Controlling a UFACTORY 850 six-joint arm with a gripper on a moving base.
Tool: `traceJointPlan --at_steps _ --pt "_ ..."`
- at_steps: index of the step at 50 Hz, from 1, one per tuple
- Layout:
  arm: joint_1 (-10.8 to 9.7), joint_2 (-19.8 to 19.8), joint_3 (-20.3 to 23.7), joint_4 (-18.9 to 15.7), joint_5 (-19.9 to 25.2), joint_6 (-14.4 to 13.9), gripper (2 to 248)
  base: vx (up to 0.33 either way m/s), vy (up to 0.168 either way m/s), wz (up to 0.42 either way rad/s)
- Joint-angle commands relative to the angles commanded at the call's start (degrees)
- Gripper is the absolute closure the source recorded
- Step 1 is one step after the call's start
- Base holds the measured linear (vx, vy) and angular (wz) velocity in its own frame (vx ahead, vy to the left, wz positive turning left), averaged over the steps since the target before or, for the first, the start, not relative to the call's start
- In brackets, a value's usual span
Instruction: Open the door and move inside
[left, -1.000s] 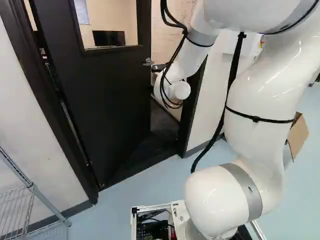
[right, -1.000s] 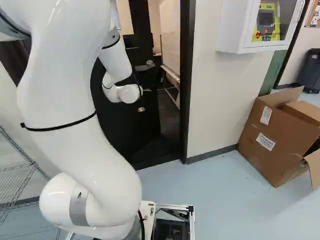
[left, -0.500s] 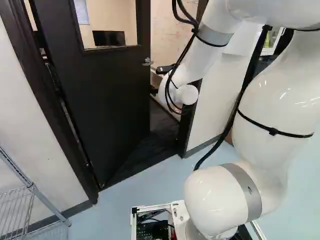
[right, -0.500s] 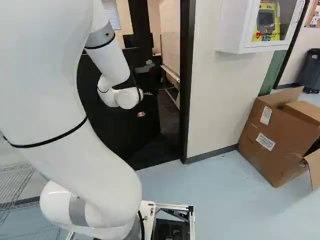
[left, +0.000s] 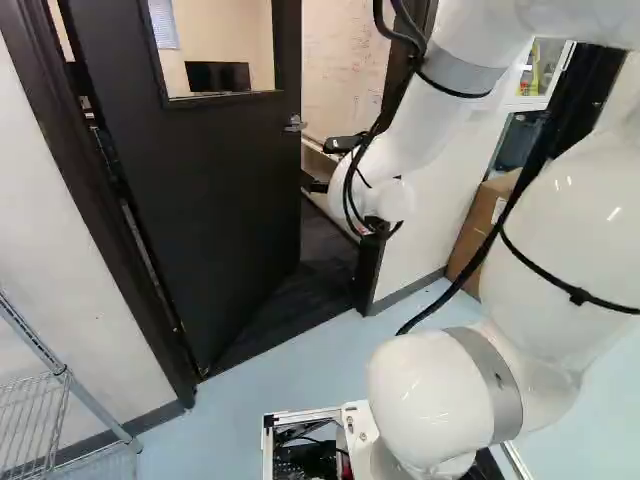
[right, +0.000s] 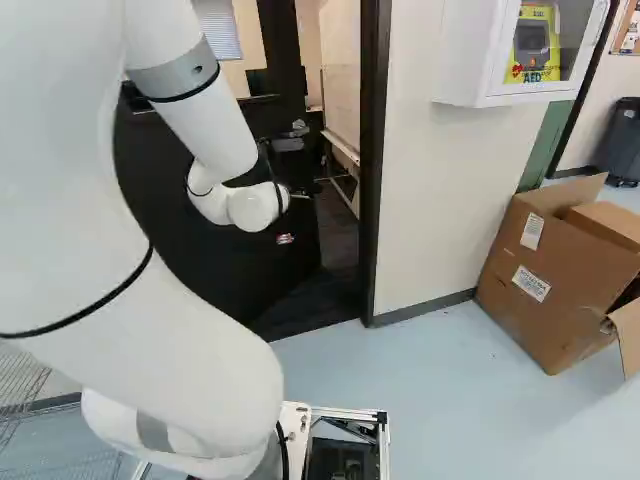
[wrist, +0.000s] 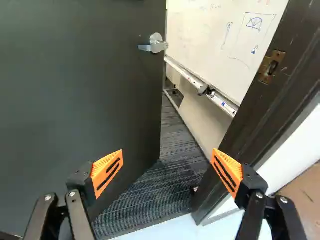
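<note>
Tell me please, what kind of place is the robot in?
Probably an office or school building: a dark door stands ajar to a room with a whiteboard and a screen, and a cabinet marked AED hangs on the wall outside.

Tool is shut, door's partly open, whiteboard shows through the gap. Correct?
Not quite: the tool is open. The wrist view shows its orange pads standing wide apart. The door is partly open and the whiteboard shows through the gap, as you say.
</note>
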Motion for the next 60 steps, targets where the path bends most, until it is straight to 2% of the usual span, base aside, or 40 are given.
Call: traceJointPlan --at_steps 14,60 --pt "-1.19 2.11 2.01 0.00 0.00 0.00 3 0.000 0.000 0.000" --pt "-1.26 2.23 2.13 0.00 0.00 0.00 3 0.000 0.000 0.000"
